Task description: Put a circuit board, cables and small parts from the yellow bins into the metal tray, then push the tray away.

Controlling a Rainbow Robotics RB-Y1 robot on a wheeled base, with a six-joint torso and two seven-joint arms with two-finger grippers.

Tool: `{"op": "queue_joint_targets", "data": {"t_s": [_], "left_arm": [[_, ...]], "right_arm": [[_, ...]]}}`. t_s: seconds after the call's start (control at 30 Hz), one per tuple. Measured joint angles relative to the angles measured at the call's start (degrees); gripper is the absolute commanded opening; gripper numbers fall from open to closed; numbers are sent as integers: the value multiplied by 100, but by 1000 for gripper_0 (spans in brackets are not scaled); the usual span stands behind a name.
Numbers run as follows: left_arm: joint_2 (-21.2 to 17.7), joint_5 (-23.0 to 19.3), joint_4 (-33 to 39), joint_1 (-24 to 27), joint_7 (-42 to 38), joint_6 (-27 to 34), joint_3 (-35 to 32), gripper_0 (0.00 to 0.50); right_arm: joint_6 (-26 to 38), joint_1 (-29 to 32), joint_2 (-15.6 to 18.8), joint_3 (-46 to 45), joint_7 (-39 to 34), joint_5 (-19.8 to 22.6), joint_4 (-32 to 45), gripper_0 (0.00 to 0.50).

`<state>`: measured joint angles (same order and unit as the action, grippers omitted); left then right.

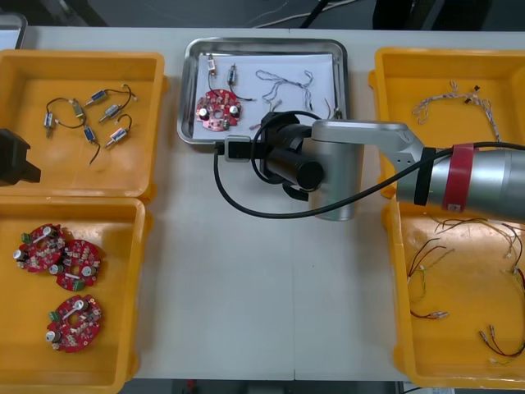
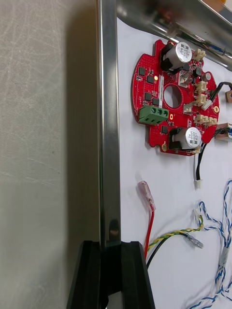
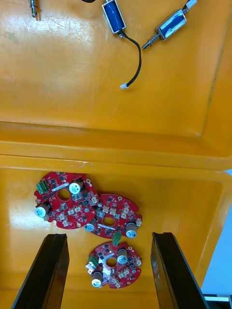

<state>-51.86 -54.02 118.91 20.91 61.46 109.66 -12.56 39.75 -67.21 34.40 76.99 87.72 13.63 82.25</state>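
The metal tray (image 1: 190, 123) stands at the table's far middle, white inside. It holds a round red circuit board (image 1: 218, 109), a blue and white cable (image 1: 287, 82) and small metal parts (image 1: 234, 74). My right gripper (image 1: 232, 150) is at the tray's near edge. In the right wrist view the right gripper (image 2: 111, 270) is shut on the tray's rim (image 2: 108, 120), with the board (image 2: 176, 99) and a red and yellow cable (image 2: 150, 217) just inside. My left gripper (image 1: 15, 156) waits at the far left, and the left wrist view shows the left gripper (image 3: 108, 270) open above three boards (image 3: 63, 198).
The far left yellow bin (image 1: 49, 78) holds small metal parts (image 1: 98, 115), and the near left bin (image 1: 115, 345) holds three boards (image 1: 61, 263). On the right, the far bin (image 1: 426, 74) has a blue and white cable (image 1: 459, 103). The near right bin (image 1: 443, 353) has thin cables (image 1: 492, 336).
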Motion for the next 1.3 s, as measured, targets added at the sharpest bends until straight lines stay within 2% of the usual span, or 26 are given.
{"op": "queue_joint_targets", "data": {"t_s": [0.7,0.73,0.77,0.8,0.83,0.9,1.03,1.3], "left_arm": [[0,0,0,0,0,0,0,500],[0,0,0,0,0,0,0,500],[0,0,0,0,0,0,0,500],[0,0,0,0,0,0,0,500],[0,0,0,0,0,0,0,500],[0,0,0,0,0,0,0,500],[0,0,0,0,0,0,0,500],[0,0,0,0,0,0,0,500]], "right_arm": [[-109,-26,-85,0,2,-78,-166,5],[-109,-27,-87,0,2,-80,-169,95],[-109,-29,-88,0,2,-82,-170,152],[-110,-29,-88,0,2,-83,-171,278],[-115,-29,-88,0,2,-84,-171,370],[-149,-29,-89,0,2,-84,-172,431],[-203,-30,-90,-1,7,-85,-172,486],[-207,-36,-91,-1,48,-85,-172,500]]}}
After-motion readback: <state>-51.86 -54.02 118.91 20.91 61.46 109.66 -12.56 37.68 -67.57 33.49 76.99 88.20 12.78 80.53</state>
